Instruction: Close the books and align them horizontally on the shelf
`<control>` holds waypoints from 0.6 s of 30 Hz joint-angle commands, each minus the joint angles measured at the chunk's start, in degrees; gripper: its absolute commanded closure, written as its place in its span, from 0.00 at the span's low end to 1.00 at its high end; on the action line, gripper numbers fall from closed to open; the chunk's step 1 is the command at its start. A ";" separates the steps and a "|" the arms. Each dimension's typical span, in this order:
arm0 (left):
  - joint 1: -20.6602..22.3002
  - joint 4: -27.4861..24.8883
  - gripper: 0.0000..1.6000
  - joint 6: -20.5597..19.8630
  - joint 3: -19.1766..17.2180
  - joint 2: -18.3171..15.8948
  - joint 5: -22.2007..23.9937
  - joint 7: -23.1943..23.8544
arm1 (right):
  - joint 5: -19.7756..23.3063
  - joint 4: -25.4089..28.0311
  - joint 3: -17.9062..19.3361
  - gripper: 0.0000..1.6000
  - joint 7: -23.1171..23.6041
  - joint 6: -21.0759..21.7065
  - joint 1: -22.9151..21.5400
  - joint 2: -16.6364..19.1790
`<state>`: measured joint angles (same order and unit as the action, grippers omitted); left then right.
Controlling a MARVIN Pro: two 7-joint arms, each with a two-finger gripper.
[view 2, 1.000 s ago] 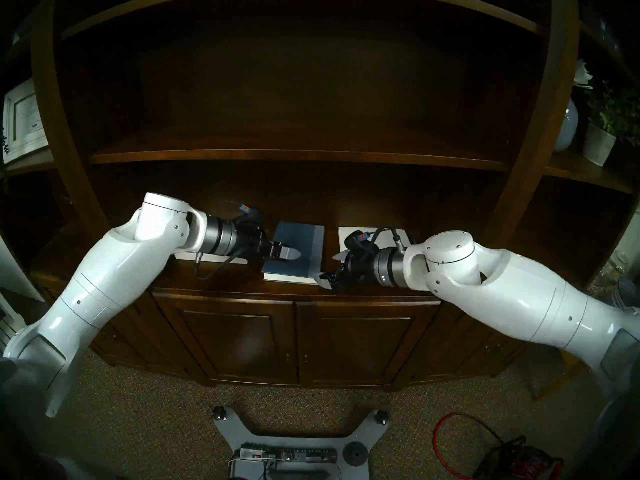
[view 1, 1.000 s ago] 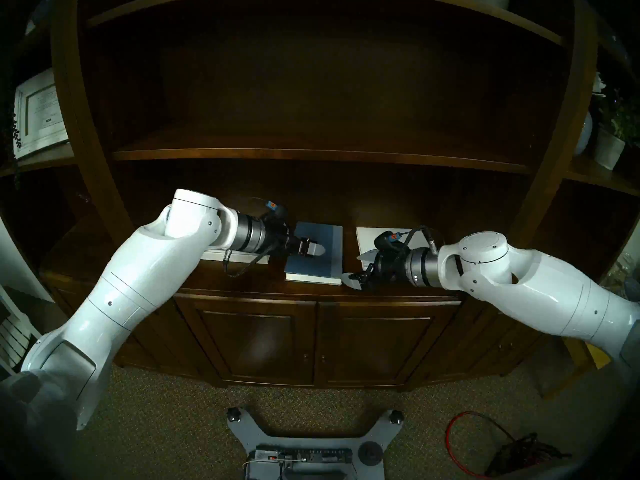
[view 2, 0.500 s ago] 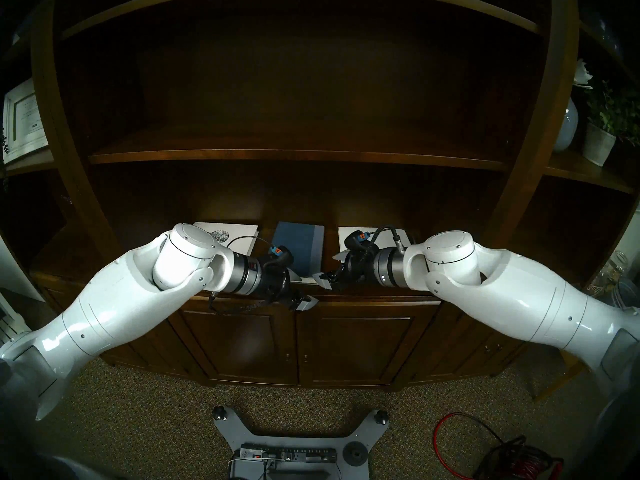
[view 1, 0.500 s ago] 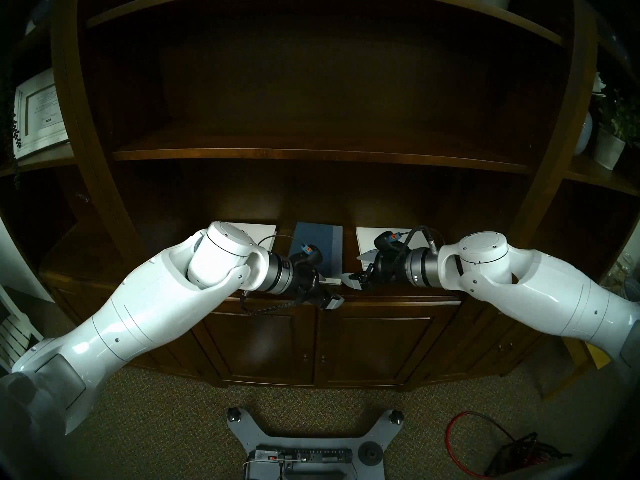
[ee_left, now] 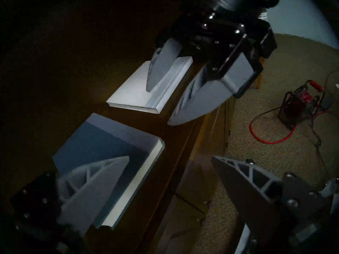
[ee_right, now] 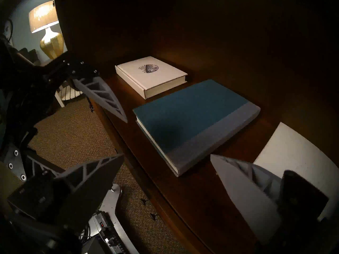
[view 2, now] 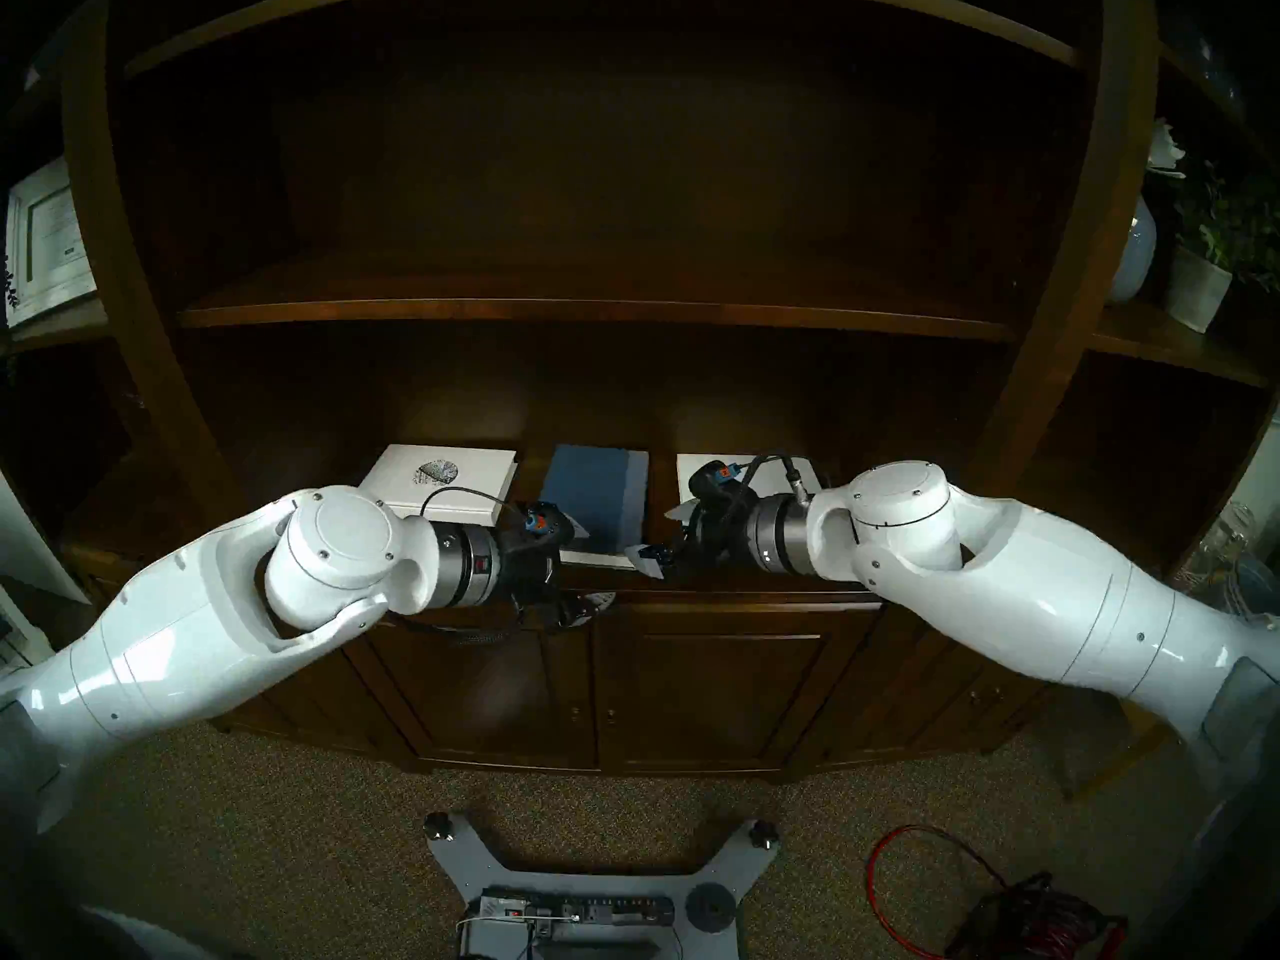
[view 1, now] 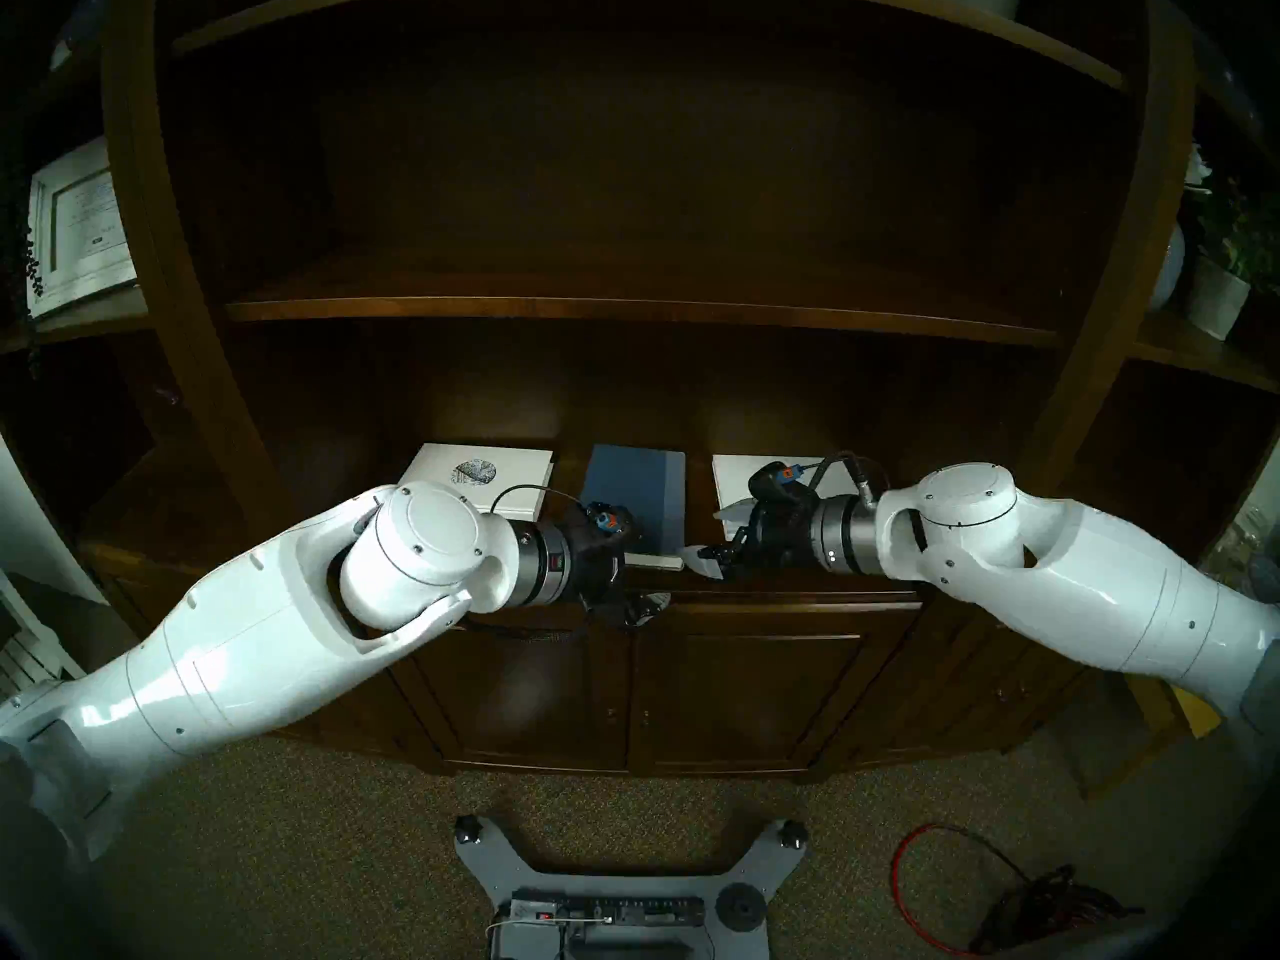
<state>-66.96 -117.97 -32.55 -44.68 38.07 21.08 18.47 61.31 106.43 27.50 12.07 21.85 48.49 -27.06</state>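
Observation:
Three closed books lie flat in a row on the dark wooden shelf (view 1: 208,522). At the left is a white book with a black oval drawing (view 1: 485,477) (ee_right: 152,75). A blue book (view 1: 634,480) (ee_left: 102,143) (ee_right: 192,123) lies in the middle and a plain white book (view 1: 734,477) (ee_left: 139,86) at the right. My left gripper (view 1: 641,571) (ee_left: 170,157) is open and empty at the ledge's front edge. One finger is over the blue book's near corner and the other is out over the carpet. My right gripper (view 1: 703,536) (ee_right: 167,155) is open and empty, low between the blue and plain white books.
A bare shelf board (view 1: 623,311) runs above the books. Panelled cabinet doors (view 1: 623,681) sit below the ledge. A white-framed picture (view 1: 76,231) stands far left and a potted plant (view 1: 1226,293) far right. A red cable reel (view 1: 1025,903) and my base (view 1: 609,889) are on the carpet.
My left arm has pulled back and down from over the blue book to the ledge's front edge, with the wrist rolled. This uncovered the illustrated white book. The right arm has not moved.

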 commanded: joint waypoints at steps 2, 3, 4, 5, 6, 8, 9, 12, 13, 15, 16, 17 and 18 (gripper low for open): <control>-4.03 -4.11 0.00 7.39 -2.22 -4.91 -1.52 -3.66 | 1.42 4.17 2.82 0.00 1.69 -0.07 -1.97 4.91; -4.11 -4.02 0.00 7.52 -2.26 -4.92 -1.39 -3.66 | 1.83 5.53 3.25 0.00 2.12 -0.06 -2.01 6.44; -4.20 -4.00 0.00 7.67 -2.27 -4.99 -1.39 -3.75 | 1.88 5.90 3.99 0.00 2.37 0.20 -1.73 6.62; -4.35 -3.99 0.00 7.94 -2.31 -5.10 -1.39 -3.86 | 2.31 6.94 4.41 0.00 2.86 0.33 -1.65 7.77; -4.44 -3.99 0.00 8.09 -2.35 -5.16 -1.39 -3.92 | 2.21 6.97 5.12 0.00 3.00 0.74 -1.31 7.42; -4.82 -4.04 0.00 8.61 -2.52 -5.38 -1.36 -4.14 | 2.81 8.59 5.84 0.00 3.49 1.19 -0.83 9.11; -5.04 -4.06 0.00 8.91 -2.62 -5.49 -1.31 -4.27 | 2.87 9.53 6.06 0.00 3.53 1.68 -0.52 10.09; -5.76 -4.02 0.00 9.98 -2.92 -5.57 -0.84 -4.56 | 3.57 11.64 6.73 0.00 3.66 3.17 0.73 12.09; -6.01 -4.03 0.00 10.40 -2.94 -5.50 -0.83 -4.75 | 3.67 11.83 7.01 0.00 3.68 3.99 1.40 12.13; -6.22 -4.03 0.00 10.77 -2.97 -5.42 -0.79 -4.90 | 4.02 12.22 7.04 0.00 3.57 4.23 1.87 12.71; -6.72 -4.03 0.00 11.40 -3.17 -5.20 -0.20 -4.97 | 4.84 13.59 6.62 0.00 3.05 4.23 2.46 14.85; -6.85 -4.11 0.00 11.56 -3.18 -5.16 -0.24 -5.10 | 4.68 13.66 6.90 0.00 2.83 4.91 2.90 14.62; -6.85 -4.11 0.00 11.56 -3.18 -5.16 -0.24 -5.10 | 4.68 13.66 6.90 0.00 2.83 4.91 2.90 14.62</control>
<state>-73.77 -120.73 -24.04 -46.24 32.67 19.79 14.16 64.61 116.70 32.27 15.60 25.58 49.70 -17.80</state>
